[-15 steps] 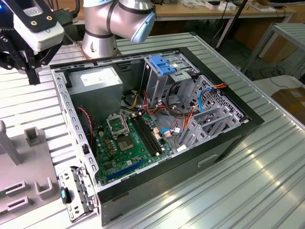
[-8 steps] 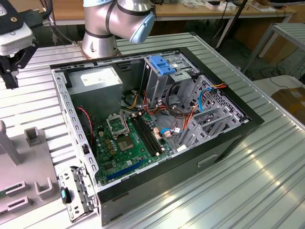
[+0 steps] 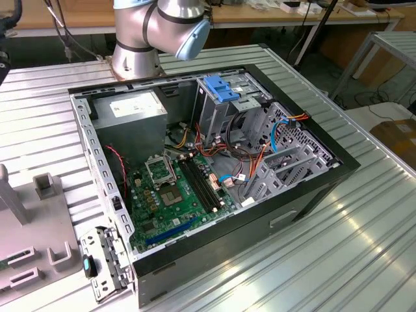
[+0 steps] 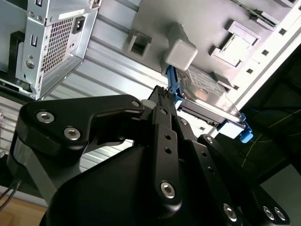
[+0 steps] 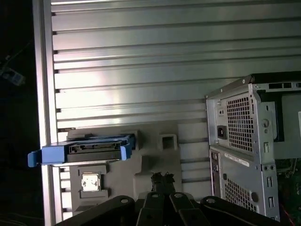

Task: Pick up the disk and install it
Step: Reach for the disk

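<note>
The jaws are clenched together on nothing, hanging over the grey fixture plate [image 5: 127, 174]. The disk [image 5: 91, 149] rests on that plate, apart from the jaws and near the edge of the desk [image 5: 141, 70]; the open computer case [image 3: 214, 162] stands beside the plate. A good pick likely means spreading the jaws wide, centring across the blue-framed sides and closing squarely. One disk, one plate, one case, one blue bracket [image 3: 219, 88] inside it
</note>
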Controlling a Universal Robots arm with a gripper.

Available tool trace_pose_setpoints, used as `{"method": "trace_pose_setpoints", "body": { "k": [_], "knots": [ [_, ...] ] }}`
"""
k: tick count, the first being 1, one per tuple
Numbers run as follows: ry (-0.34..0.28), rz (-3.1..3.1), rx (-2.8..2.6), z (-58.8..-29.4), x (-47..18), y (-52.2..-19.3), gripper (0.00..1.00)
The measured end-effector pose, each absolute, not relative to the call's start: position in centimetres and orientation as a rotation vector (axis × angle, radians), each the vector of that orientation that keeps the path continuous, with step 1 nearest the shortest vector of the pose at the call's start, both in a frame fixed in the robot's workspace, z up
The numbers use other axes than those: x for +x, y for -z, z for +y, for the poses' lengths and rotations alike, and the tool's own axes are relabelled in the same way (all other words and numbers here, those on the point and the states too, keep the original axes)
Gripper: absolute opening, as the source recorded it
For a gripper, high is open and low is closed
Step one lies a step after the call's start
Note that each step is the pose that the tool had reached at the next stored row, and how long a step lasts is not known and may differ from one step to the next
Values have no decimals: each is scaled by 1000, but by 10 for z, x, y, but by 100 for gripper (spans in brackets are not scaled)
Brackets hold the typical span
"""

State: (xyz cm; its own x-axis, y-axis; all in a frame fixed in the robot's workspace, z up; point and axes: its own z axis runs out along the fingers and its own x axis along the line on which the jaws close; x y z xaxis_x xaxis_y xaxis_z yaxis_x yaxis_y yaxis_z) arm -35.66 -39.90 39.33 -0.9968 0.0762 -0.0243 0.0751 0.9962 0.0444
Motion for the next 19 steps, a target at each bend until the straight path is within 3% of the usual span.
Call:
{"method": "trace_pose_setpoints", "body": {
  "k": [19],
  "knots": [
    [-68, 3113, 118, -394, -451, -393, 11]
  ]
}}
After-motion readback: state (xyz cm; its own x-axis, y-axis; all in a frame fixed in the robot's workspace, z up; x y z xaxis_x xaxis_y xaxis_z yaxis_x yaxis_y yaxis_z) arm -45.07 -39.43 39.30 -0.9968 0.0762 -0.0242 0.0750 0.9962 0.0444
